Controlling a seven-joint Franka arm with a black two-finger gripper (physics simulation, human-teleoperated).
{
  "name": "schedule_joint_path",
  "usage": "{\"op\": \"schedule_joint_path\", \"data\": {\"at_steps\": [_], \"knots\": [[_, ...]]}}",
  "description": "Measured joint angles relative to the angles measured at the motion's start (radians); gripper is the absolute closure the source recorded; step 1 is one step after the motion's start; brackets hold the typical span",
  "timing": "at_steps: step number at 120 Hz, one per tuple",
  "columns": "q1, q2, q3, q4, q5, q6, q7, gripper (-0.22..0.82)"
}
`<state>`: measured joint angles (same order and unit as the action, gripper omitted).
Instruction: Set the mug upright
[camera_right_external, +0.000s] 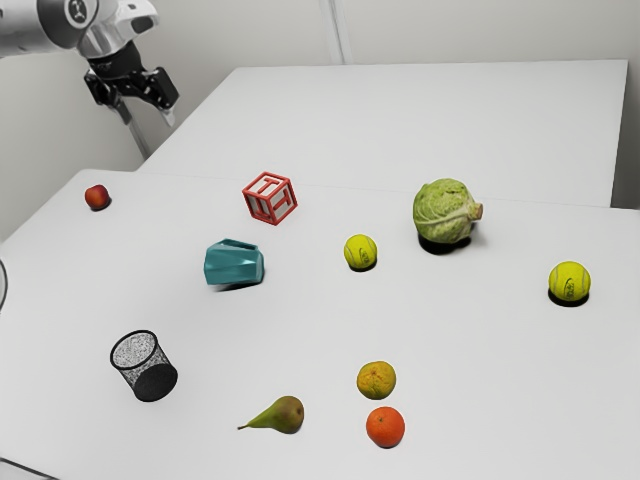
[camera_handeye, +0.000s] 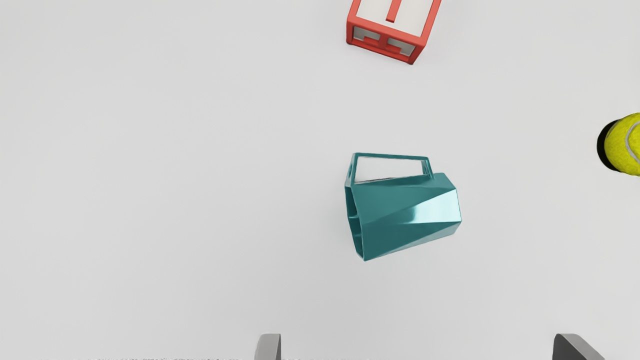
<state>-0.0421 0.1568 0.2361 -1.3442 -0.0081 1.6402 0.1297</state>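
The mug (camera_handeye: 405, 210) lies on its side on the counter (camera_right_external: 60, 330), in from the far edge and nearer the exterior view's left than its right. Its mouth faces the exterior view's left edge of the counter; its handle is on the side towards the red-and-white block (camera_right_external: 270, 198). None of the uprighting is done. Left to do, as I judge it: reach down, grip the mug, lift and turn it mouth up, set it on its base and let go.

The pincer (camera_handeye: 420, 346) is raised clear of the mug, fingers wide apart with nothing between them. In the exterior view it appears above the far left corner.

The block sits between the mug and the far edge, and one tennis ball (camera_right_external: 361, 252) rests beyond the mug's base end; these look the likeliest to be brushed in a wide swing, though a descent from above seems free. Well apart are an apple (camera_right_external: 97, 197) by the far left corner, a black mesh cup (camera_right_external: 145, 367), a pear (camera_right_external: 277, 415), two citrus fruits (camera_right_external: 385, 427), a cabbage (camera_right_external: 442, 212) and another tennis ball (camera_right_external: 570, 281).
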Motion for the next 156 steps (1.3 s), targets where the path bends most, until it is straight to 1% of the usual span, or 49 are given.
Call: {"op": "schedule_joint_path", "data": {"at_steps": [10,15,20,29,37,40,45,52,59,73,103,120,130,156], "knots": [[-0.018,-0.050,0.005,-0.038,-0.028,-0.024,0.009,0.01],[-0.020,-0.077,0.014,-0.084,-0.056,-0.034,0.015,0.01],[-0.037,-0.099,0.057,-0.146,-0.116,-0.040,0.026,0.02],[-0.043,-0.135,0.149,-0.346,-0.288,-0.002,0.080,0.02],[-0.001,-0.138,0.201,-0.492,-0.456,0.036,0.148,0.02],[0.018,-0.130,0.219,-0.525,-0.514,0.048,0.177,0.02],[0.070,-0.087,0.237,-0.551,-0.606,0.063,0.229,0.02],[0.146,-0.008,0.248,-0.561,-0.725,0.080,0.304,0.02],[0.178,0.058,0.252,-0.550,-0.806,0.093,0.372,0.02],[0.191,0.177,0.253,-0.513,-0.930,0.106,0.494,0.02],[0.189,0.363,0.252,-0.389,-1.117,0.094,0.691,0.02],[0.169,0.401,0.236,-0.380,-1.186,0.066,0.770,0.02],[0.158,0.403,0.225,-0.396,-1.213,0.050,0.808,0.02],[0.149,0.392,0.222,-0.446,-1.240,0.015,0.881,0.02]]}}
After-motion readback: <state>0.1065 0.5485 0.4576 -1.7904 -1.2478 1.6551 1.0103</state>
